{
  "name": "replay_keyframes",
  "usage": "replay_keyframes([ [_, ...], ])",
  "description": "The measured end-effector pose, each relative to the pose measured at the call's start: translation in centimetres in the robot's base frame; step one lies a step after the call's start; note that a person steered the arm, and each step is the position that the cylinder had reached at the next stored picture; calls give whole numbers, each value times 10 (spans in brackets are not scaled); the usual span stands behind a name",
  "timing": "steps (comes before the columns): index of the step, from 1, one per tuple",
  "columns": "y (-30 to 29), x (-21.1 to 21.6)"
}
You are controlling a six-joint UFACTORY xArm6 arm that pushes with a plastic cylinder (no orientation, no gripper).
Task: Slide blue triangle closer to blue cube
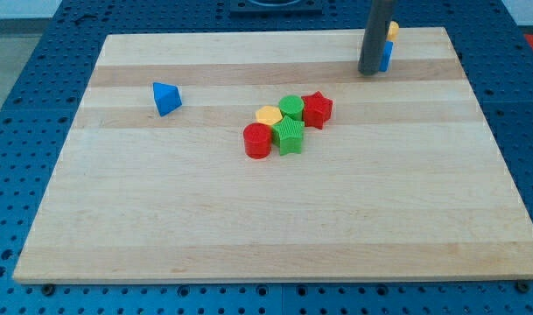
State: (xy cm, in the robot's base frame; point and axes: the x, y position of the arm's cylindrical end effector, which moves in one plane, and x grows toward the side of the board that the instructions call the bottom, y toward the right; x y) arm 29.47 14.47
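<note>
Currently my tip (369,72) rests at the view's top right of the counter (275,227), just beside the blue cube (386,56), which is largely hidden behind the rod; a yellow block (392,29) sits above the cube, its shape not discernible. No pincer is fitted: the arm ends in a plain dark rod, so there is nothing to stand apart or together.

The blue triangle (166,98) lies well apart from the cube, toward the view's upper left, alone on bare wood. Between the two, near the centre, sits a cluster of five blocks touching or nearly touching: a red cylinder (257,140), a green star (289,136), a yellow block (268,115) of unclear form, a green cylinder (291,107) and a red star (317,109).

Handling, as judged: the triangle looks like a small, rigid, light plastic piece with smooth faces, likely to slide easily on the pale, smooth-grained wooden board. It cannot be grasped; it should be pushed from its left face, squarely through its middle, since an off-centre push on a wedge-shaped block may spin it. A straight path along the board's upper band should pass above the cluster.
</note>
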Motion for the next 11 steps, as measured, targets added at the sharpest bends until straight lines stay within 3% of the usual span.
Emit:
replay_keyframes([
  [1, -9, 2],
  [4, -282, -12],
  [5, -338, 12],
  [7, -347, 72],
  [10, -236, 36],
  [11, -245, 34],
])
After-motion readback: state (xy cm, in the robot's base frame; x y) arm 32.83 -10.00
